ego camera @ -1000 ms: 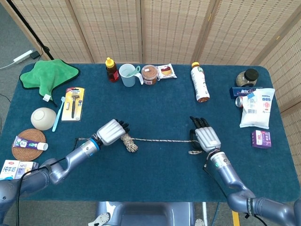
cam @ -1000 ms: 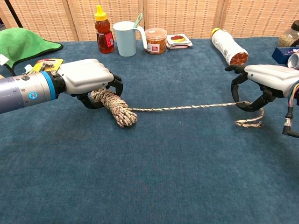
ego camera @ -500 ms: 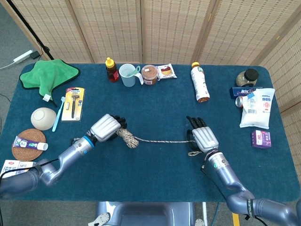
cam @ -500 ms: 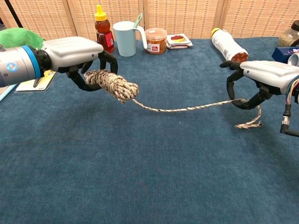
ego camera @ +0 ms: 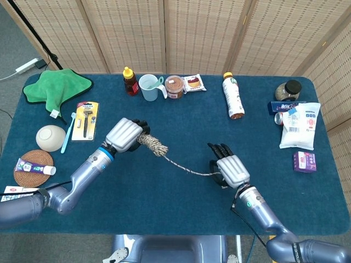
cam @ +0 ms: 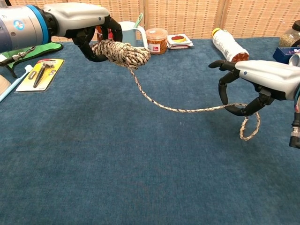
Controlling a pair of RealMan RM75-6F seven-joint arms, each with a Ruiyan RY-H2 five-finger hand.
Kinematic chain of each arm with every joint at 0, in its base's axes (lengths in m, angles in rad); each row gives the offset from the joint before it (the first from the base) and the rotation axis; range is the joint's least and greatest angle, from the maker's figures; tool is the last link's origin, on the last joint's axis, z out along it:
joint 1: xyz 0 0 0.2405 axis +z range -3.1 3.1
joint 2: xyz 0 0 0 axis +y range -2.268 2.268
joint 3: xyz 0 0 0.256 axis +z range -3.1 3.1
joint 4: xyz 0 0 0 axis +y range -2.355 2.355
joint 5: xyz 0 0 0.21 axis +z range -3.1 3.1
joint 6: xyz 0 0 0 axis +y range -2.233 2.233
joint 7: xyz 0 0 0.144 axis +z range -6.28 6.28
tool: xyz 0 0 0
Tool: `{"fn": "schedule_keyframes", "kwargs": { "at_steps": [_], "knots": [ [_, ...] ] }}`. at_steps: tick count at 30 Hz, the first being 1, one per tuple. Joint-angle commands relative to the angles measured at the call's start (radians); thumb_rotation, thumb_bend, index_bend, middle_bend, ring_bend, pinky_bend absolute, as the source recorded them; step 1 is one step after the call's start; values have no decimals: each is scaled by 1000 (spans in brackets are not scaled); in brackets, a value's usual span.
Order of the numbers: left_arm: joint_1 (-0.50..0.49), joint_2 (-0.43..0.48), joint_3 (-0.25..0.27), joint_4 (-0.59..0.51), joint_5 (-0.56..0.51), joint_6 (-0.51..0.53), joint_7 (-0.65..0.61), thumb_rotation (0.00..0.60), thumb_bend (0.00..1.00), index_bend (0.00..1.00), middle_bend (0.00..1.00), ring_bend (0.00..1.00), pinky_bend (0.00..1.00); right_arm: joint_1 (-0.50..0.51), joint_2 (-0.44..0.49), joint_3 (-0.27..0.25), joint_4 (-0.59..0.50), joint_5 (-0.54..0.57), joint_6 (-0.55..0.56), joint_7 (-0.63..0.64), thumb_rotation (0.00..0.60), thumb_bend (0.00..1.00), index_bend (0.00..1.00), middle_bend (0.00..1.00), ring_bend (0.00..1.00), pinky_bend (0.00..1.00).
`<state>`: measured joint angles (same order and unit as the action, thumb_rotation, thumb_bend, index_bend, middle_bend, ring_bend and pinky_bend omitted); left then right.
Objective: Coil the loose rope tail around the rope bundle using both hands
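Observation:
My left hand [ego camera: 126, 135] [cam: 80, 19] grips the speckled rope bundle [ego camera: 154, 146] [cam: 123, 50] and holds it well above the blue table [ego camera: 181, 203]. The loose rope tail [ego camera: 185, 168] [cam: 180, 109] sags from the bundle through the air across to my right hand [ego camera: 230, 170] [cam: 262, 78]. That hand hovers low over the cloth and pinches the tail between thumb and curled fingers. The tail's end hangs below it in a small loop [cam: 248, 126].
Along the far edge stand a honey bottle [ego camera: 130, 81], a cup [ego camera: 149, 87], a jar [ego camera: 174, 86] and a lying drink bottle [ego camera: 232, 96]. A razor pack [ego camera: 86, 120], bowl [ego camera: 50, 137] and green cloth [ego camera: 55, 87] are at the left. Snack bags [ego camera: 299, 126] lie at the right.
My left hand has lifted the bundle off the table and carried it up and back. My right hand has moved inward toward the left, and the once-taut tail now hangs slack.

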<state>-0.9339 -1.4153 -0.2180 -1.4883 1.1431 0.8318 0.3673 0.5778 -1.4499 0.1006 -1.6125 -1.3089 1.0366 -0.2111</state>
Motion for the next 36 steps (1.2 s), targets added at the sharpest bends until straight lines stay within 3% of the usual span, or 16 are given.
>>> {"fn": "schedule_keyframes", "kwargs": {
  "at_steps": [1, 6, 17, 25, 36],
  "knots": [
    [-61, -39, -18, -53, -170, 29, 211, 600, 380, 520, 356, 376, 618, -9, 44, -11, -78, -37, 17, 3, 600, 549, 670, 0, 0, 0],
    [-102, -101, -14, -62, -269, 87, 333, 600, 375, 512, 356, 388, 631, -6, 95, -11, -181, -67, 23, -6, 600, 549, 671, 0, 0, 0],
    [-166, -215, -18, 1, -389, 161, 464, 600, 372, 496, 348, 388, 634, 16, 141, 27, -324, -48, 19, -33, 600, 549, 671, 0, 0, 0],
    [-206, -290, -28, 69, -432, 138, 469, 600, 369, 502, 357, 391, 635, 58, 149, 85, -377, 38, -13, -42, 600, 549, 676, 0, 0, 0],
    [-248, -374, -18, 177, -374, 85, 414, 600, 369, 514, 375, 402, 639, 124, 178, 182, -428, 183, -53, 7, 600, 549, 685, 0, 0, 0]
  ]
}}
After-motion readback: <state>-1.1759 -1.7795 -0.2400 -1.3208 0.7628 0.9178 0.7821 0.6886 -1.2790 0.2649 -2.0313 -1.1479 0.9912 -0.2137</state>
